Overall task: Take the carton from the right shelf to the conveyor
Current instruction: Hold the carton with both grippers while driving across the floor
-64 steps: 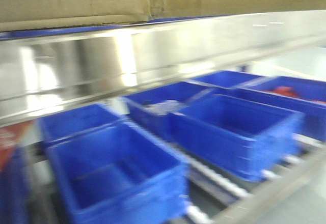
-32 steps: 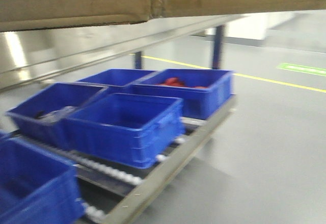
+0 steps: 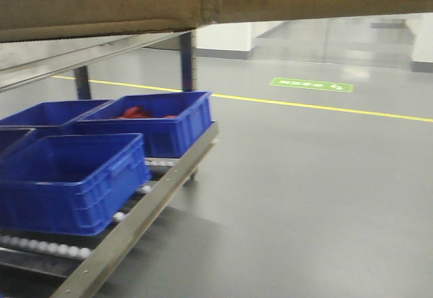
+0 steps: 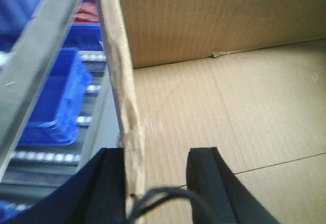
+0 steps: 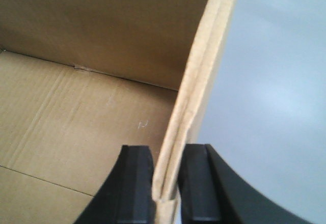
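Since a second ago the front view has swung away from the rack: the blue bins have slid to the left edge and open grey floor (image 3: 304,196) now fills the right half. The carton (image 3: 101,3) spans the top of that view as a brown band, raised above the roller rack (image 3: 135,223) and touching neither it nor the floor.

On the rack, the nearest blue bin (image 3: 67,183) sits on the white rollers, and just behind it stands a second bin (image 3: 169,125) with red items (image 3: 139,114) inside. A yellow line (image 3: 304,105) crosses the floor, with a green marking (image 3: 311,84) beyond it.

The left gripper (image 4: 155,155) straddles one side wall of the carton; its outer finger lies against the cardboard, while the inner finger stands off with the carton's bottom showing between. The right gripper (image 5: 165,152) pinches the opposite wall, one black finger pressed to each face of the folded edge
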{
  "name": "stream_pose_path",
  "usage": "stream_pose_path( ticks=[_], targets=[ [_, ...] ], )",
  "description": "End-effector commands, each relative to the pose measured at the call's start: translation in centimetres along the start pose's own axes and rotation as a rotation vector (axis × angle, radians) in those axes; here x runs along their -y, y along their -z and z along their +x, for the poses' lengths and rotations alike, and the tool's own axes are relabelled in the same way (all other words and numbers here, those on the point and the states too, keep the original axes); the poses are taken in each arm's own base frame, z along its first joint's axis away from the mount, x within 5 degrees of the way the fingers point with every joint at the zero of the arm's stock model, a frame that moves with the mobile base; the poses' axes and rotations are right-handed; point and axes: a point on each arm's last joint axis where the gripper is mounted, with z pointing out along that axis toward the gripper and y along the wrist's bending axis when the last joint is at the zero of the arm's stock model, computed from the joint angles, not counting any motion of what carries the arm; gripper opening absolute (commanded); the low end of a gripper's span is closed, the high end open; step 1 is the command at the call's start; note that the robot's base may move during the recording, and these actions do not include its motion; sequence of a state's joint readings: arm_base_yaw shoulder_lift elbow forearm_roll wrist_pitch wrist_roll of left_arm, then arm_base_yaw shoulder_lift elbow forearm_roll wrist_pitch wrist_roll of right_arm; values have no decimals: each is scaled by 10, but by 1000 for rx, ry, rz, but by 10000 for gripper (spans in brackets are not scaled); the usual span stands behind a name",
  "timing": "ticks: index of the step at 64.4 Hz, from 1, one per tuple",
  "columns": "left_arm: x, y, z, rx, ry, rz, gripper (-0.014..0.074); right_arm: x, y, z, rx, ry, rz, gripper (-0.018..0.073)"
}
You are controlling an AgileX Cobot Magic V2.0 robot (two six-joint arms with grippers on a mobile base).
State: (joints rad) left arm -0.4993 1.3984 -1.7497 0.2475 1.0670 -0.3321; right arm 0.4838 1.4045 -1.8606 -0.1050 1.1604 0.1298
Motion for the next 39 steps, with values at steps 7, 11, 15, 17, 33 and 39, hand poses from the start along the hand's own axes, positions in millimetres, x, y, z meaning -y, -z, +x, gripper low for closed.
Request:
stream_pose_path(
  ticks=[7, 11, 15, 17, 33, 39],
  targets=[
    [14, 11, -6, 78, 11, 132, -17, -8, 3, -7, 75, -5, -76, -64],
    [14, 11, -6, 78, 11, 132, -17, -8, 3, -7, 75, -5, -76, -64],
    [14, 11, -6, 78, 11, 132, -17, -8, 3, -7, 75, -5, -76, -64],
    [14, 11, -6, 78, 11, 132, -17, -8, 3, -7, 75, -5, -76, -64],
    [14, 11, -6, 78, 11, 132, -17, -8, 3, -7, 75, -5, -76, -64],
    [14, 11, -6, 78, 11, 132, -17, -8, 3, -7, 75, -5, -76, -64]
  ],
)
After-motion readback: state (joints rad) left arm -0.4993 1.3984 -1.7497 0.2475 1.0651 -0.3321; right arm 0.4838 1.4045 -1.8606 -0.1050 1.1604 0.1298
